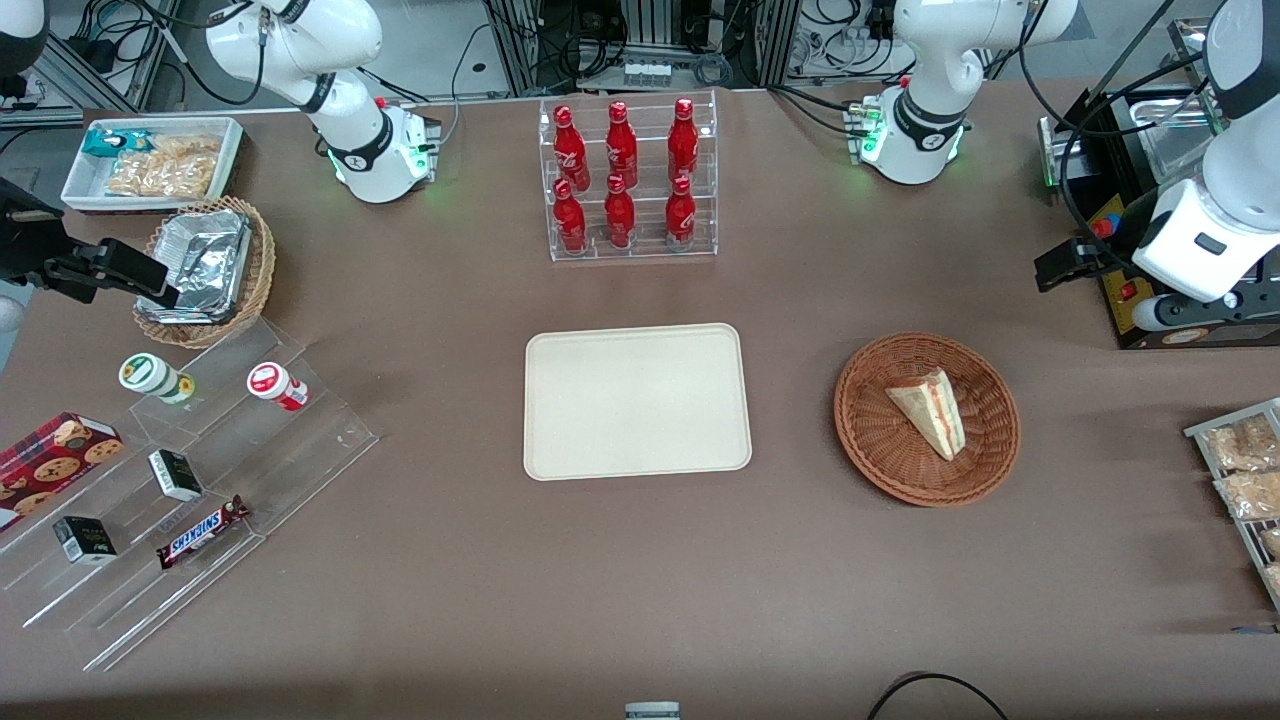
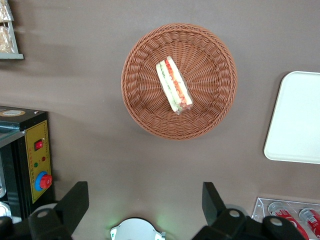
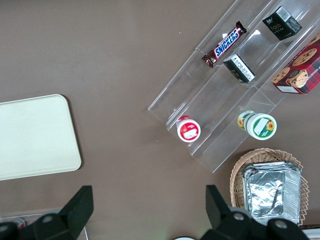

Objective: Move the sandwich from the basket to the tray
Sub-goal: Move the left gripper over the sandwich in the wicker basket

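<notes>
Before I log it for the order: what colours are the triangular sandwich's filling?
Red and green, clearest in the left wrist view, sandwich.

"SNICKERS" on the candy bar (image 1: 203, 531) on the acrylic steps (image 1: 300, 440)

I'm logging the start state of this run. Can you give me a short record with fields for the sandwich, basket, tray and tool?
sandwich: lying in the basket, untouched
basket: on the table beside the tray, toward the working arm's end
tray: bare, nothing on it
tool: open, raised above the table, holding nothing, apart from the basket
task status: pick not yet begun
</notes>
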Robot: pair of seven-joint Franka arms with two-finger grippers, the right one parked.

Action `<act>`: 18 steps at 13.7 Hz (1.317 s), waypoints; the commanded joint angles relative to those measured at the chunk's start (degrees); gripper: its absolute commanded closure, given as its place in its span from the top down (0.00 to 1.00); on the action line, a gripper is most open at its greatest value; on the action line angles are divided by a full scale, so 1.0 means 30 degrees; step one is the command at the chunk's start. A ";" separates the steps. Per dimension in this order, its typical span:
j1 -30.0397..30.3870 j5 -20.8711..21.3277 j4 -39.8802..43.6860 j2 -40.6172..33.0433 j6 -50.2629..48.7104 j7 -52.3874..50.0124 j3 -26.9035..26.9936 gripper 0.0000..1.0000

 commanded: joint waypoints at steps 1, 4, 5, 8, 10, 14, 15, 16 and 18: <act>-0.0045 0.0062 0.0100 0.0080 -0.0428 0.0308 -0.0183 1.00; -0.0045 0.0120 0.0069 0.1216 -0.0492 0.0401 -0.0184 1.00; -0.0045 0.0208 -0.0164 0.1628 -0.0375 0.0401 -0.0184 1.00; -0.0104 0.0267 -0.2090 0.2217 0.1636 0.0372 -0.0184 1.00; -0.0133 0.0326 -0.4285 0.2363 0.4677 0.0372 -0.0213 1.00; -0.0220 0.0355 -0.7456 0.2423 0.9140 0.0284 -0.0213 1.00; -0.0279 0.0355 -0.7838 0.2423 0.9727 0.0168 -0.0213 1.00; -0.0280 0.0355 -0.8248 0.2394 1.0197 0.0050 -0.0213 1.00; -0.0280 0.0355 -0.8951 0.2161 1.0873 -0.0067 -0.0213 1.00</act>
